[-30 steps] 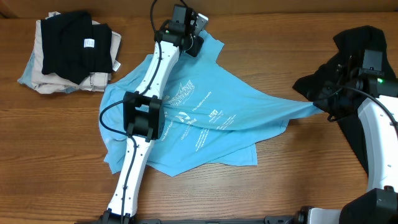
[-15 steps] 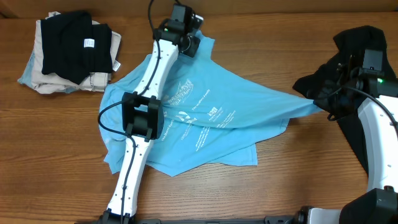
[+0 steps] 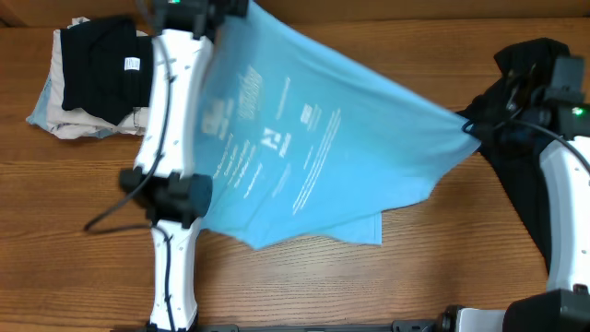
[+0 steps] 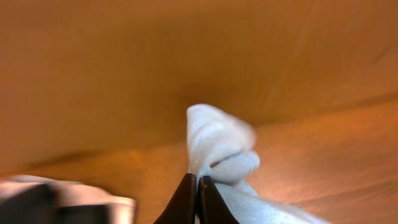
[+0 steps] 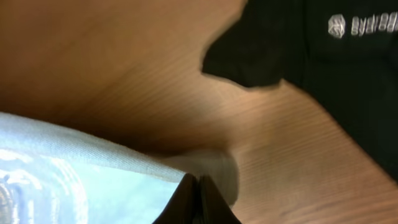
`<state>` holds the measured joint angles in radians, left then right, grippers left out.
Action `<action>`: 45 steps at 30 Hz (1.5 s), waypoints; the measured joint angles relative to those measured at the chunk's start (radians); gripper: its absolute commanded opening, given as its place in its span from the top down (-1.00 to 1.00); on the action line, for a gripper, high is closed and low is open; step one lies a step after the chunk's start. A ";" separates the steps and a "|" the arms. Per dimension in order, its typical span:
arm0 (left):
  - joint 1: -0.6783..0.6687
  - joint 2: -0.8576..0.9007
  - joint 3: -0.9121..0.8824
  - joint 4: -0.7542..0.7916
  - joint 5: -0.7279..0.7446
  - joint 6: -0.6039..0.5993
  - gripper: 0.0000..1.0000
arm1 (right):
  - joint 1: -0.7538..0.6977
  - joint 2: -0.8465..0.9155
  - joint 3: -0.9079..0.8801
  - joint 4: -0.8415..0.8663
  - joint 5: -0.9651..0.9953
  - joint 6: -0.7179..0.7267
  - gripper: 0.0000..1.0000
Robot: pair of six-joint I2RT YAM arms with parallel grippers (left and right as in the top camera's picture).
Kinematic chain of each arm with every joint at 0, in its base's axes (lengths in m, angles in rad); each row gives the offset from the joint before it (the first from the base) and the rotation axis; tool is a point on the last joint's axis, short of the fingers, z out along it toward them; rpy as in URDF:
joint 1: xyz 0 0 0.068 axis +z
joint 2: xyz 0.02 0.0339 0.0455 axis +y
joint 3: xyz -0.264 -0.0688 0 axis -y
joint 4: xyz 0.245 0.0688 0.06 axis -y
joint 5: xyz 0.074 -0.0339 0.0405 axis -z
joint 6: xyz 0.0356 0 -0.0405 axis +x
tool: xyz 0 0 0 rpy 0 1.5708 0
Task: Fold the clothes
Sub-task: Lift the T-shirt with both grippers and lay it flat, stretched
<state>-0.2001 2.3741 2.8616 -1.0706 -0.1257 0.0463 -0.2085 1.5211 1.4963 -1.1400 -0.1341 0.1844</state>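
The light blue T-shirt [image 3: 304, 138] with white lettering hangs stretched in the air between my two grippers, its lower edge still on the table. My left gripper [image 3: 217, 11] is shut on one corner at the top left; the left wrist view shows the bunched cloth [image 4: 217, 155] pinched in the jaws [image 4: 198, 186]. My right gripper [image 3: 475, 124] is shut on the opposite corner at the right; the right wrist view shows the cloth [image 5: 93, 168] in the jaws [image 5: 198, 186]. A black garment [image 3: 525, 83] with a small white logo [image 5: 360, 25] lies under the right arm.
A pile of folded clothes [image 3: 101, 78], black on top of beige, sits at the back left. The wooden table [image 3: 369, 286] shows in front.
Both arms have lifted the blue T-shirt off the table. My left gripper moved up and to the left, pulling the shirt taut and raised. The right gripper rose slightly.
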 measured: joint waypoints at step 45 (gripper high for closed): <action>0.032 -0.943 -0.156 -0.169 -0.471 0.035 0.92 | 0.000 -0.376 0.957 -0.555 0.132 -0.105 0.92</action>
<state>-0.1677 1.4315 2.7060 -1.2392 -0.5968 0.0814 -0.2081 1.1450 2.4535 -1.6955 -0.0025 0.0792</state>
